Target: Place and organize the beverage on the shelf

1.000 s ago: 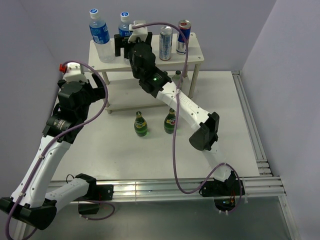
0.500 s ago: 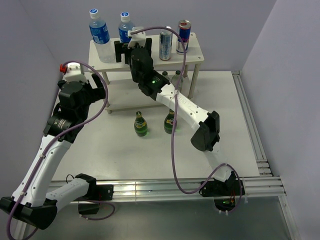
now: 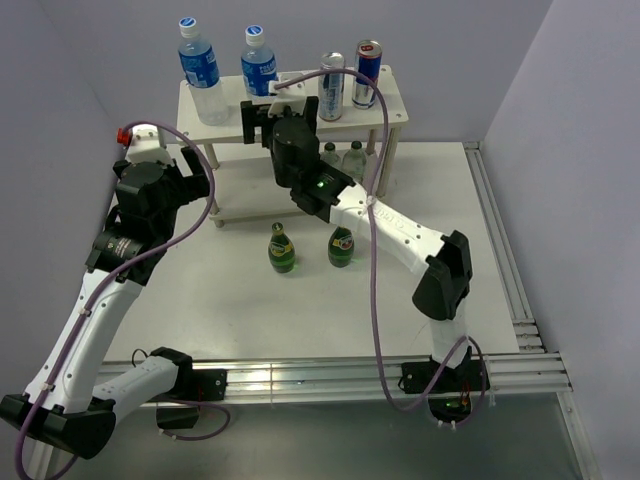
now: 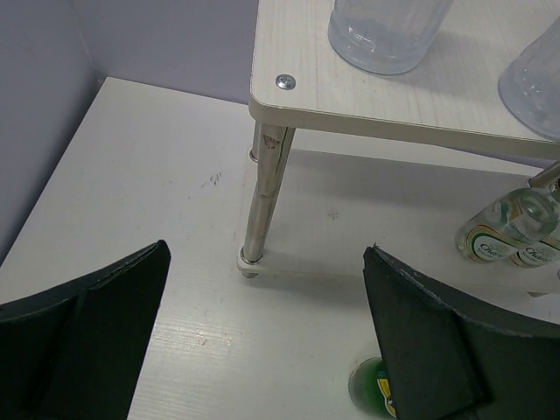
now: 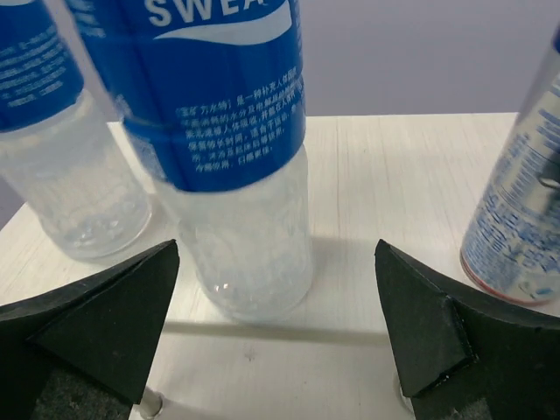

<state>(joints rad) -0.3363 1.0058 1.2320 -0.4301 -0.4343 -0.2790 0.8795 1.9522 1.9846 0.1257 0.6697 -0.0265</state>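
The blue-labelled plastic bottle [image 5: 229, 166] stands upright on the shelf [image 5: 385, 192] top beside its twin [image 5: 52, 175], just ahead of the right gripper [image 5: 278, 262], whose jaws gape wide and touch nothing. The left gripper [image 4: 264, 258] hangs wide over the counter [image 4: 149, 175].

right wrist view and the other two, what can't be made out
Right wrist: can cut off by the right edge, name unreadable.
Left wrist: green bottle mostly hidden by the finger and bottom edge.
Top view: small clear bottles, labels too small to read.
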